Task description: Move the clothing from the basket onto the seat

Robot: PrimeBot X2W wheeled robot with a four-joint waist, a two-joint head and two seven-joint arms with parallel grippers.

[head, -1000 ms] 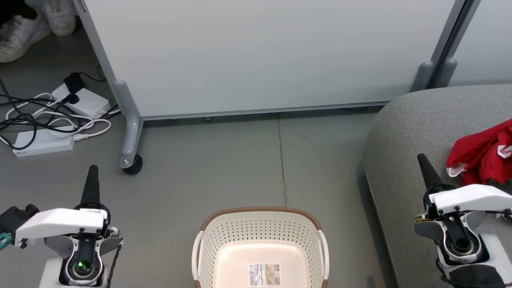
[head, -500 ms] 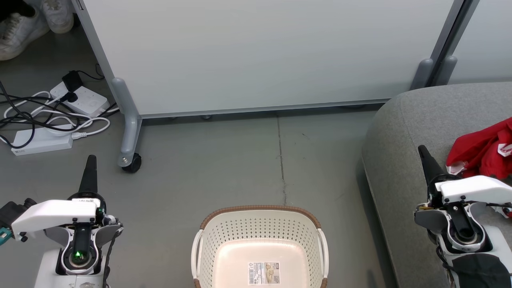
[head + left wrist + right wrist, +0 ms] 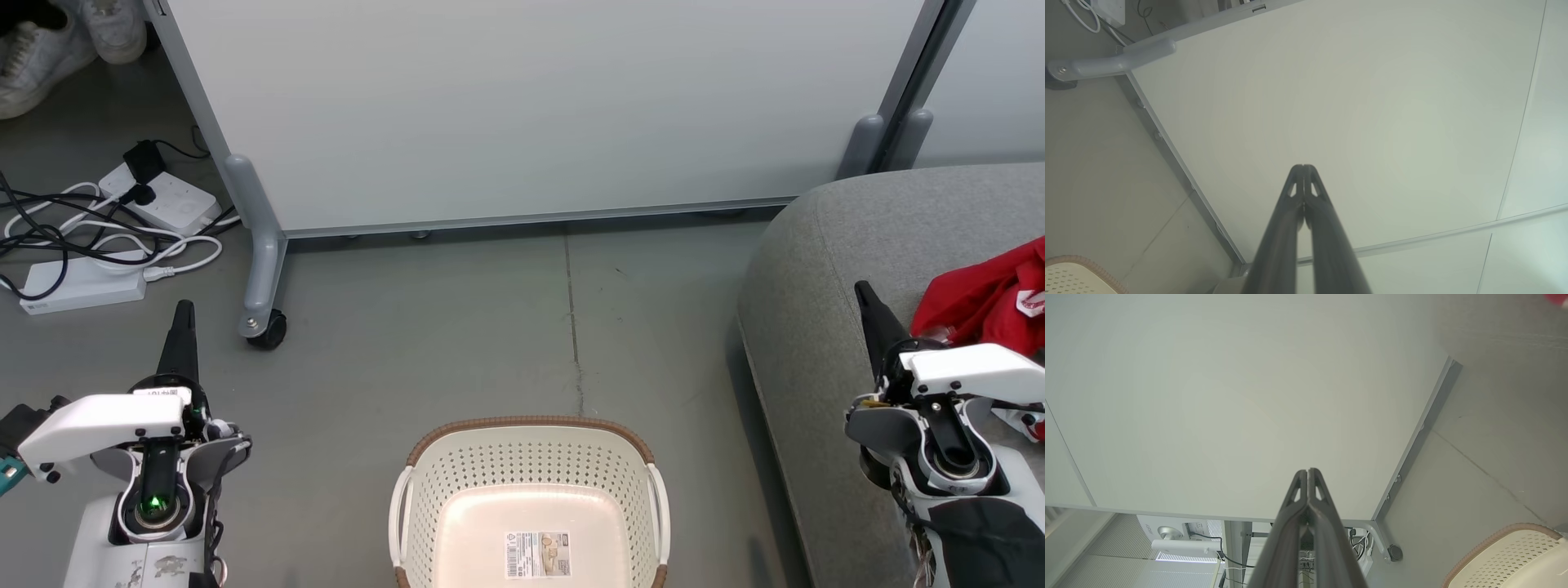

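So here's where we're at: the basket (image 3: 531,424) sits on the floor (image 3: 457,327) between our two arms, and there's nothing in it but the barcode sticker (image 3: 538,555) on its bottom. The clothing (image 3: 984,302) is a crumpled red heap up on the seat (image 3: 816,269), at the right edge of the head view and partly cut off, so we can't call a long axis on it. The relation that matters is that it lies just beside the right gripper (image 3: 864,292), up and to the right of the tips, while the left gripper (image 3: 184,310) hangs well apart from it, over the floor on the far side of the basket. The right arm is nearer by a mile. Both sets of fingers (image 3: 1284,228) are pressed together with nothing between them — the wrist views have the tips meeting against the pale partition panel (image 3: 522,106). Our read is that the job isn't done yet, since the basket is bare. The tidying left would fall to the right arm, which would need to part its fingers and swing right toward the heap.
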